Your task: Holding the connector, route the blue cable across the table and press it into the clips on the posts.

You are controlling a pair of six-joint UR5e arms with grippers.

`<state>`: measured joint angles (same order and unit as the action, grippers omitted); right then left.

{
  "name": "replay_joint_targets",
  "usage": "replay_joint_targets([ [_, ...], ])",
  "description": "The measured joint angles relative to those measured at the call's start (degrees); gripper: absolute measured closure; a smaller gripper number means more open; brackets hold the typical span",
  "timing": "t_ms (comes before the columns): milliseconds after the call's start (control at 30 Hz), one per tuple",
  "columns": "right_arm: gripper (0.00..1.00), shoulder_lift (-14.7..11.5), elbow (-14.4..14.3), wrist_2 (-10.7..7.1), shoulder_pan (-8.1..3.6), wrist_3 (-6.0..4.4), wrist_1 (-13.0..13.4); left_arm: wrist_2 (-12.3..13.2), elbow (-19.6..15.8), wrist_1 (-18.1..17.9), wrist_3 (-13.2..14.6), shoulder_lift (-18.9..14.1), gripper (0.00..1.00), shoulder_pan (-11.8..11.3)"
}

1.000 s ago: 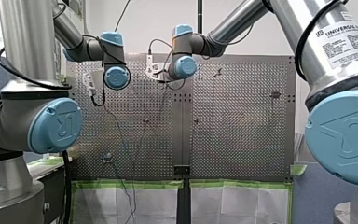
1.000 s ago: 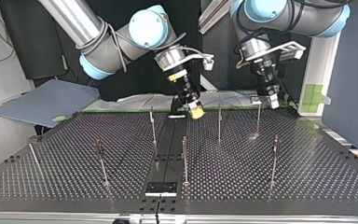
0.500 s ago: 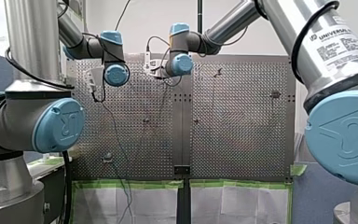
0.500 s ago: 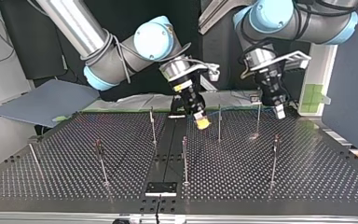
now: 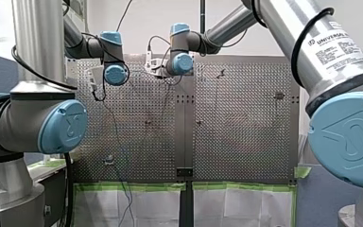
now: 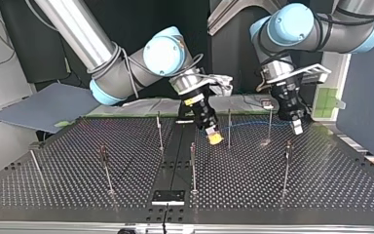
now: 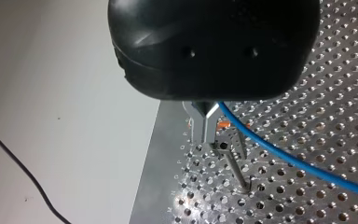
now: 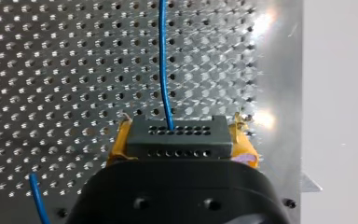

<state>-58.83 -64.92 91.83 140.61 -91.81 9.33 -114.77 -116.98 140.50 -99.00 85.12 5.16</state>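
Note:
In the right wrist view my right gripper [image 8: 181, 142] is shut on a dark grey connector [image 8: 177, 132], held between yellow pads [image 8: 117, 145]. The blue cable [image 8: 162, 70] leaves the connector and runs ahead over the perforated table. In the left wrist view my left gripper [image 7: 208, 135] has its metal fingers shut on the blue cable [image 7: 284, 158], just above a thin post [image 7: 235, 164]. In the top view my right gripper [image 6: 215, 138] hangs near the middle posts and my left gripper [image 6: 297, 127] at the right. The cable [image 6: 248, 124] spans between them.
Several thin posts stand on the perforated table [image 6: 321, 190], among them one [image 6: 229, 127] beside my right gripper, one [image 6: 270, 122] near my left gripper and one [image 6: 193, 165] nearer the camera. A black plate [image 6: 168, 197] lies at the near edge.
In the top view my right gripper has moved right and nearer the camera with the connector. My left gripper has moved right and lower. The blue cable now shows stretched between them.

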Motion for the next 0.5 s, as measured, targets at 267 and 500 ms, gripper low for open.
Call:
replay_joint_targets([
  [267, 1.0, 1.0, 3.9, -0.47, 0.15, -0.06, -0.9, 1.4, 1.8, -0.1, -0.3, 1.9, 0.99, -1.9],
  [500, 1.0, 2.7, 7.2, -0.62, 0.42, -0.06, -1.0, 2.4, 2.5, -0.7, -0.5, 3.1, 0.99, -4.2],
])
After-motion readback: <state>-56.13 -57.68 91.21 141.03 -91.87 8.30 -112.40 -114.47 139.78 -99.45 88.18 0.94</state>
